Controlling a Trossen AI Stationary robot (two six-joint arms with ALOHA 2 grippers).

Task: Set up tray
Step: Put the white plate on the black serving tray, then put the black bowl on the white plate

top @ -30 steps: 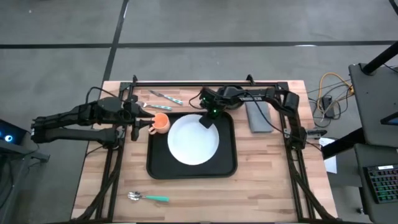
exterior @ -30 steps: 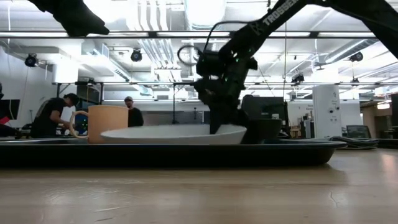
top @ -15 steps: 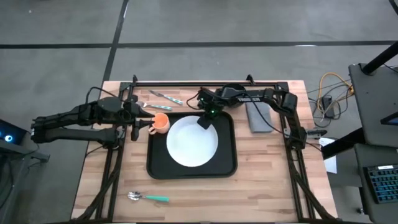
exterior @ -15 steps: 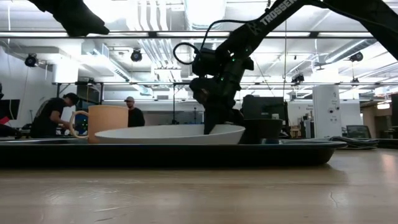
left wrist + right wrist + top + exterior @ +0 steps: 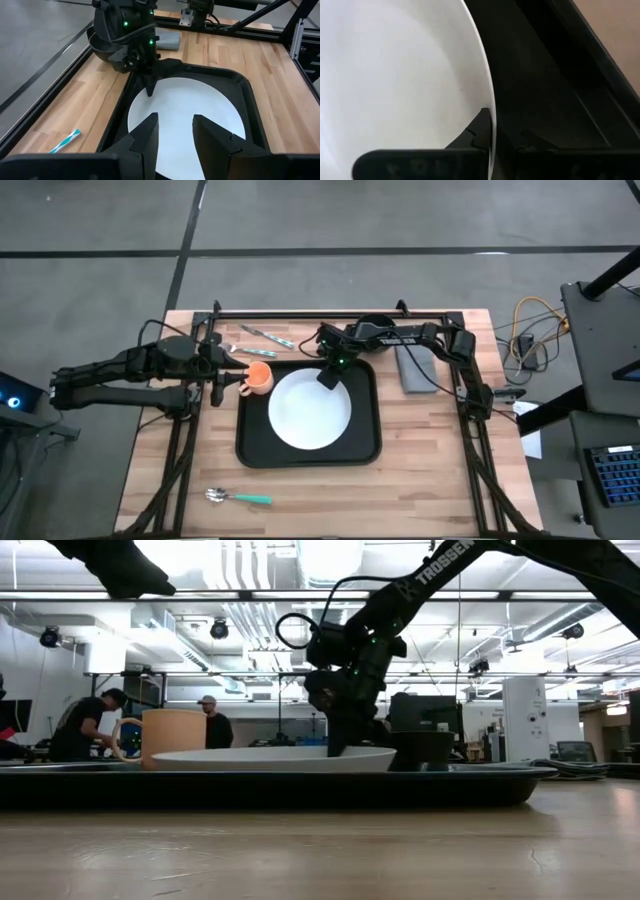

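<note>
The black tray [image 5: 250,445] lies mid-table with the white plate [image 5: 310,410] on it. My right gripper [image 5: 329,375] is at the plate's far rim, pointing down, shut on it; the low view shows the right gripper [image 5: 340,745] at the plate [image 5: 270,757]. An orange cup [image 5: 259,376] stands at the tray's far left corner. My left gripper [image 5: 228,386] hovers open, raised, just left of the cup. Past the open left gripper [image 5: 176,132], the left wrist view shows the plate [image 5: 200,115], not the cup. My right gripper pinches the plate's far rim [image 5: 489,100] between its two fingers, one finger [image 5: 479,131] over the plate's inner face and the other outside the rim. It comes from above, pointing down. The plate lies about flat on the tray [image 5: 300,785].
A grey folded napkin [image 5: 415,368] lies right of the tray. A fork and knife [image 5: 265,335] lie near the far edge, and a teal-handled spoon [image 5: 240,498] lies near the near left edge. People stand in the room beyond the table [image 5: 90,725].
My right gripper has moved slightly toward the table's left, still holding the plate's rim. The plate still lies about flat, shifted a little leftward on the tray.
</note>
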